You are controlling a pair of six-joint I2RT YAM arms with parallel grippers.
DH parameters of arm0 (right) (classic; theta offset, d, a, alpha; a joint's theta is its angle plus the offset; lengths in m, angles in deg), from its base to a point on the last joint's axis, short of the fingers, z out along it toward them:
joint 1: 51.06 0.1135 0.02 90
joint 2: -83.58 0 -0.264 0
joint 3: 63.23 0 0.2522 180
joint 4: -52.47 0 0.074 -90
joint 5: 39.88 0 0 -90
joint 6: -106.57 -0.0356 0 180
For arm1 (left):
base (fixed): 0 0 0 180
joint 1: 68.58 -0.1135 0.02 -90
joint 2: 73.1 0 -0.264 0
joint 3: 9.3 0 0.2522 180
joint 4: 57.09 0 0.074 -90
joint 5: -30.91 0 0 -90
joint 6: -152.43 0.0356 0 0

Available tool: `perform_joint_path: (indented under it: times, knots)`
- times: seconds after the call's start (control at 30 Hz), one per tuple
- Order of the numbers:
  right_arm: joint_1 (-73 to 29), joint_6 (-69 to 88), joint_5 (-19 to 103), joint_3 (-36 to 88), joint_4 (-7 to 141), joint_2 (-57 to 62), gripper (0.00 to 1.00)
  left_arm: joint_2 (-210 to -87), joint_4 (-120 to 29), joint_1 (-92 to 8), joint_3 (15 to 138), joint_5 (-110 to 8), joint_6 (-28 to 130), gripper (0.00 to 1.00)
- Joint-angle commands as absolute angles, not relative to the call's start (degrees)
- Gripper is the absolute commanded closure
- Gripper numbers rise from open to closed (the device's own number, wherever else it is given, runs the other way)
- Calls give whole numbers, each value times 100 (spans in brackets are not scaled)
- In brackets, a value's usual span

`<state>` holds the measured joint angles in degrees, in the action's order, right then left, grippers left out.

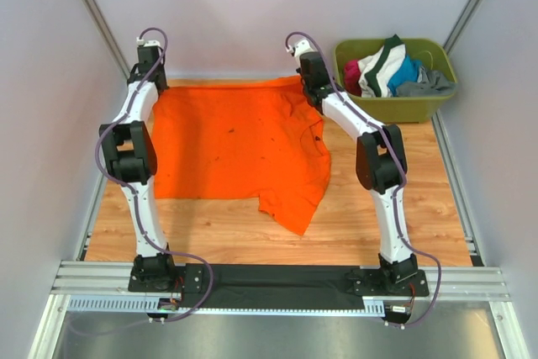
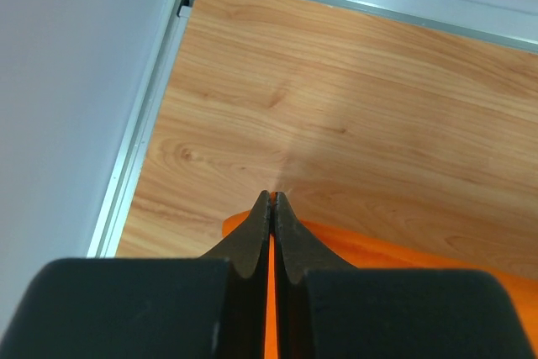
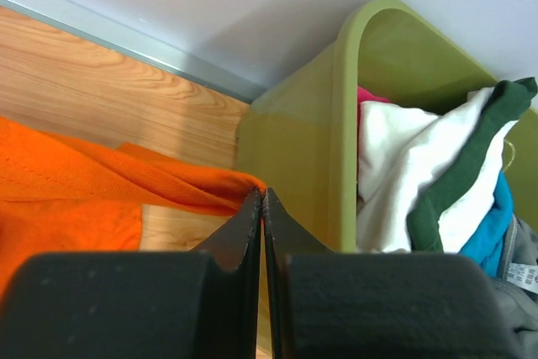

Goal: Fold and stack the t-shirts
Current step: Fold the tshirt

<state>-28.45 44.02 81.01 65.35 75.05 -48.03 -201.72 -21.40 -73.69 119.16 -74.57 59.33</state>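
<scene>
A bright orange t-shirt with a few dark specks lies spread on the wooden table, one sleeve trailing toward the near side. My left gripper is shut on its far left corner; orange cloth shows between and beside the fingertips. My right gripper is shut on the far right corner, with the cloth bunched at the fingertips. More shirts lie piled in the olive-green tub.
The olive-green tub stands at the back right, right beside my right gripper. Grey walls close the left, back and right. A metal rail edges the table's left side. Bare wood shows near and right of the shirt.
</scene>
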Motion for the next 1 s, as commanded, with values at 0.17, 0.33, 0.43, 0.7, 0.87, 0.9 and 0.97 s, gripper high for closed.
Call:
perform_joint_path:
  times: [0.17, 0.33, 0.43, 0.7, 0.87, 0.9, 0.97]
  knots:
    - [-2601, 4548, 8693, 6576, 7344, -4747, 100, -19827, -2883, -7429, 11347, -7332, 6233, 100]
    - [-2540, 4856, 8853, 6391, 7177, -4493, 100, -19405, -3304, -7429, 10775, -7351, 6550, 100]
    - [-2452, 4866, 8844, 6338, 7255, -4335, 100, -19176, -3550, -7429, 10380, -7315, 6533, 100]
    - [-2233, 4962, 8993, 6022, 7466, -4088, 100, -18842, -3964, -7429, 9930, -7289, 6497, 100]
    - [-2101, 4840, 9099, 5732, 7703, -3833, 100, -18569, -4131, -7429, 9456, -7341, 6568, 100]
    - [-2057, 4804, 9081, 5714, 7852, -3772, 100, -18526, -4175, -7429, 9377, -7350, 6559, 100]
    - [-1995, 4760, 9099, 5688, 7932, -3736, 100, -18429, -4219, -7429, 9201, -7342, 6568, 100]
